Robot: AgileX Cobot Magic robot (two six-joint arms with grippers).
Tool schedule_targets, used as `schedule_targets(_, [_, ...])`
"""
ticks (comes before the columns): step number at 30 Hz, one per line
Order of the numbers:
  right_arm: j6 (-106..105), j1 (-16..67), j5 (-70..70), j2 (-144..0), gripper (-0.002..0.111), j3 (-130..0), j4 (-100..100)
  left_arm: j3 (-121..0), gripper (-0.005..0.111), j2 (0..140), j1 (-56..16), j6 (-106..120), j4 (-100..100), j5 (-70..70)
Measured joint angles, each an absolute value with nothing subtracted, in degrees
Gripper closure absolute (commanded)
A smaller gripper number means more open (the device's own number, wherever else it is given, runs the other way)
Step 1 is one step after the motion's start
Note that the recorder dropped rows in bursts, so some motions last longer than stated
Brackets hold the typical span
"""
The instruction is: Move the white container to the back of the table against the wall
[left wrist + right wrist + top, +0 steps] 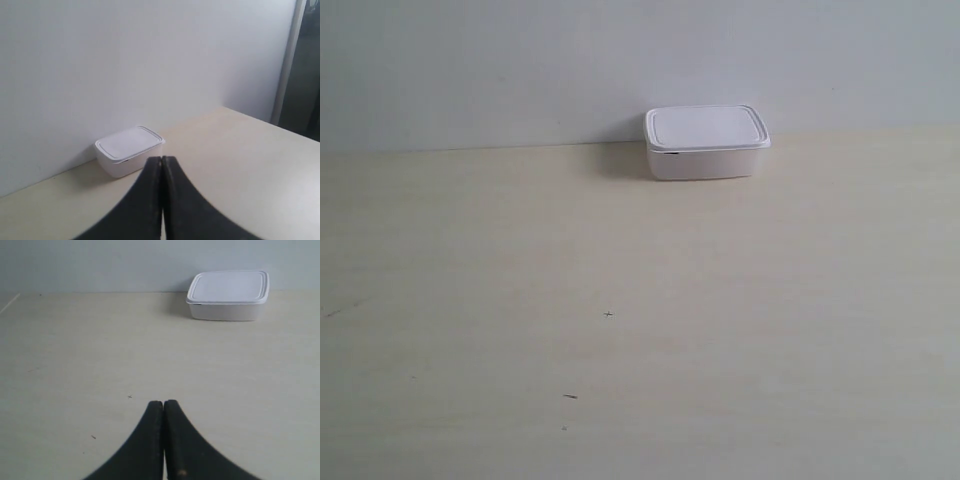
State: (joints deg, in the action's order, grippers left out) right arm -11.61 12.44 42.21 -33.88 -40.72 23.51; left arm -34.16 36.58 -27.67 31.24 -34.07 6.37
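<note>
The white container [706, 142] with its flat rimmed lid rests on the pale table [620, 300] at the back, touching or nearly touching the grey-white wall [520, 70]. It also shows as the white container [129, 150] in the left wrist view and the white container [228, 294] in the right wrist view. My left gripper [162, 159] is shut and empty, held well short of the box. My right gripper [163, 402] is shut too, empty, far from the box over bare table. Neither arm appears in the exterior view.
A few tiny dark specks [608, 315] mark the table. A pale vertical post [289, 60] and a dark opening stand past the table's far end in the left wrist view. A table edge line [10, 302] shows in the right wrist view.
</note>
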Motion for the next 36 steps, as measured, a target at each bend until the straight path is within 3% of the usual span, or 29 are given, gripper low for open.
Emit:
schedule_targets(8, [-11.37, 12.44, 41.21, -28.23, 0.108, -35.97, 25.51, -29.08, 0.107, 27.94, -27.67, 31.24, -34.46, 6.0])
schedule_targets(36, [-11.37, 12.44, 35.36, -28.23, 0.108, -35.63, 28.22, -28.6, 0.107, 27.67, -27.67, 31.24, -34.55, 5.51])
